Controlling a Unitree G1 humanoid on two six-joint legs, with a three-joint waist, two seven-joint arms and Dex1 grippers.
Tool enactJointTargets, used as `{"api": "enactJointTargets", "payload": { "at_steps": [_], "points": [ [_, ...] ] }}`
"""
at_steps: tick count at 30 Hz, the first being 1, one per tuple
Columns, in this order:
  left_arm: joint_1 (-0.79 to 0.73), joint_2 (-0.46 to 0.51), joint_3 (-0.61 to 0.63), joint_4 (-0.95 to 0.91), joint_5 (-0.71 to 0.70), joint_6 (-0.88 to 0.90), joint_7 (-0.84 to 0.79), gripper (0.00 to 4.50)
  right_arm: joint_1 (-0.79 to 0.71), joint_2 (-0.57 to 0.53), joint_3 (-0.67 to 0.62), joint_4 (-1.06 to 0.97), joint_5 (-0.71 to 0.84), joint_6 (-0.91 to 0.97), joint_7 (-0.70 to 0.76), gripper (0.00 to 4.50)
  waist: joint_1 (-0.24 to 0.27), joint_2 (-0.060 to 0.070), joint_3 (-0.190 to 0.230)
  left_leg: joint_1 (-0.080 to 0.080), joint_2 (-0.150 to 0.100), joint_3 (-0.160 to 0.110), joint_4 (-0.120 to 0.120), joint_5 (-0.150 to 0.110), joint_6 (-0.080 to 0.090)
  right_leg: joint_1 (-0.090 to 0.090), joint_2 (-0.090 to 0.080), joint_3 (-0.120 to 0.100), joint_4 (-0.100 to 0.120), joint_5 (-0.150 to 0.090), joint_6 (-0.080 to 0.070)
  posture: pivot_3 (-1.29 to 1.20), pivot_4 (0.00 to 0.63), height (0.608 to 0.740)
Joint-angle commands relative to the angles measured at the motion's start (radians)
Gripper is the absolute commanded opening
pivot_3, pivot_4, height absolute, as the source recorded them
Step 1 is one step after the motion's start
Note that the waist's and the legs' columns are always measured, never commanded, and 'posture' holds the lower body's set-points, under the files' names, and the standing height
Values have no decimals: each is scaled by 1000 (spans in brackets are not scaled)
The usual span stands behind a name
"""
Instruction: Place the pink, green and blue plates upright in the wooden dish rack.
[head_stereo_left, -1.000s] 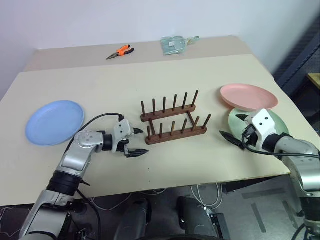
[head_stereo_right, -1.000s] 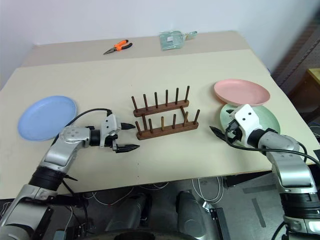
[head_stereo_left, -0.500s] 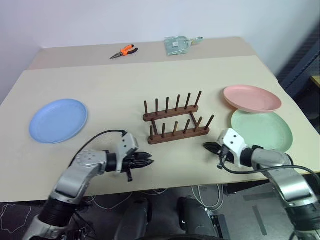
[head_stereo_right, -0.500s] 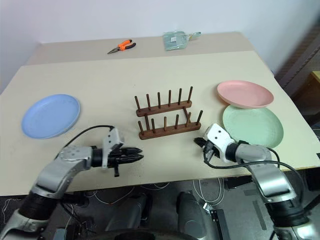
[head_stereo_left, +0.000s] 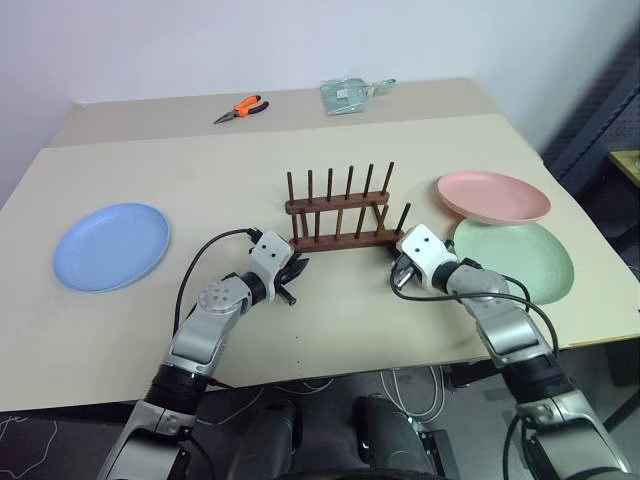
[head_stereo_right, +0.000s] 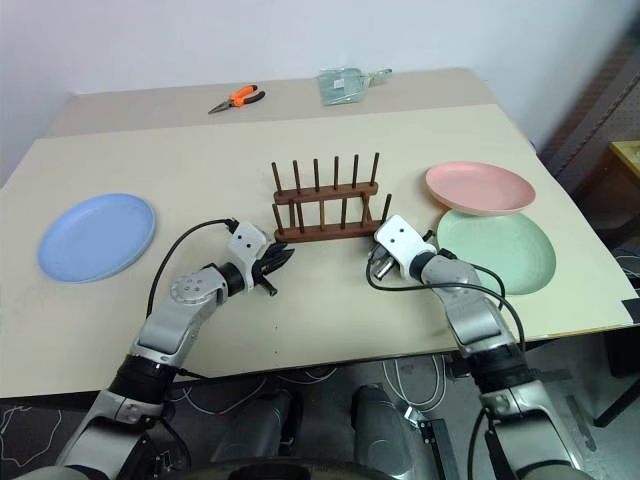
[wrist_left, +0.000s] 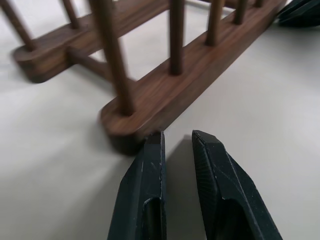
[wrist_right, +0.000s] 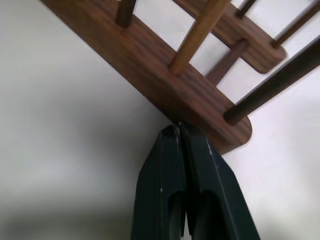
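The wooden dish rack (head_stereo_left: 343, 213) sits in the middle of the head views with its long axis running left to right across the frame, two parallel rails carrying upright pegs, and no plate stands in it yet. Both grippers bracket its near rail: the left gripper (head_stereo_left: 291, 274) sits at the lower-left end of the rack, its fingertips touching or just short of the rounded end of that rail, with the two black fingers drawn to a narrow gap and holding nothing; the right gripper (head_stereo_left: 397, 277) sits at the lower-right end, its fingers pressed fully together with the tips against the rail's edge, also empty. In the left wrist view the rack's near rail (wrist_left: 190, 75) stretches away from the fingertips (wrist_left: 155, 145), so a push from either side would act along or against the rack's length. Outward from there, the pink plate (head_stereo_left: 493, 196) and the green plate (head_stereo_left: 515, 258) lie flat at centre right, the pink one beyond the green and seeming to overlap its far edge, both just beside the right arm. The blue plate (head_stereo_left: 111, 245) lies flat at centre left, well apart from the rack and nearer the left arm. It looks as if the grippers are squaring or steadying the rack first; after that, the right arm is the nearer one for pink and green, the left for blue.
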Motion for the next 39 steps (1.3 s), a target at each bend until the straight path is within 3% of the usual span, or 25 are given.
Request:
{"api": "enactJointTargets", "payload": {
  "at_steps": [1, 2, 5, 10, 15, 19, 23, 26, 31, 36, 39],
  "points": [
    [15, 10, 17, 63, 37, 8, 35, 859, -24, 7, -12, 35, -9, -16, -7, 52, 0, 0, 0, 0, 0, 0, 0, 0, 0, 0, 0, 0, 0, 0, 0, 0, 150, 739],
    [16, 12, 15, 61, 37, 5, 34, 859, -25, 6, -16, 34, -2, -18, 2, 52, 0, 0, -1, 0, 0, 0, 0, 0, 0, 0, 0, 0, 0, 0, 0, 0, 150, 739],
    [25, 18, 15, 47, 42, -3, 39, 794, -12, -34, -35, -21, 18, -25, 48, 931, -1, 0, -1, 0, 0, 0, 0, 0, 0, 0, 0, 0, 0, 0, 0, 0, 150, 739],
    [47, 30, 31, -33, 4, 3, 3, 794, 55, -207, -135, -213, 39, -48, 147, 3382, -3, 1, -1, -1, 0, 0, -1, 0, 0, 0, -1, 0, -1, -1, 1, 0, 150, 739],
    [88, 29, 22, -179, -91, 29, -103, 794, 66, -389, -231, -221, -15, -53, 149, 3382, 1, 1, 0, -3, 0, 0, -1, 0, 0, -2, -1, 0, -1, -2, -1, 0, 150, 739],
    [85, 27, -14, -270, -151, 44, -198, 794, 40, -487, -170, -86, -178, -120, 92, 3382, 2, 1, 1, -3, 0, 1, 0, 0, 0, -2, -1, 0, -2, -3, -2, 0, 150, 739],
    [54, 13, -40, -310, -175, 59, -233, 794, -28, -482, -91, 99, -288, -190, 13, 3382, -1, 1, 1, -3, 0, 2, 0, 0, 0, -2, -2, 0, -2, -3, -3, 0, 150, 739],
    [42, -4, -40, -342, -202, 79, -237, 794, -75, -469, -42, 223, -350, -247, -48, 2497, -1, 1, 1, -3, 0, 3, -1, 0, 0, -2, -2, 1, -2, -3, -3, 0, 150, 739],
    [61, 10, -44, -366, -192, 86, -232, 794, -96, -451, -50, 214, -347, -284, -72, 11, -1, 2, 1, -3, 0, 3, -1, 0, 0, -3, -1, 1, -2, -3, -3, 0, 150, 739],
    [83, 31, -21, -368, -183, 74, -214, 794, -121, -445, -120, 91, -304, -304, -93, 11, 0, 2, 2, -4, 0, 4, -1, 0, 0, -3, -1, 2, -2, -3, -3, 0, 150, 739],
    [87, 37, 16, -352, -181, 54, -192, 794, -153, -334, -210, -85, -70, -250, -25, 11, -7, 2, 3, -4, 0, 4, -1, 0, 0, -3, -1, 2, -2, -3, -3, 0, 150, 739]
  ]
}}
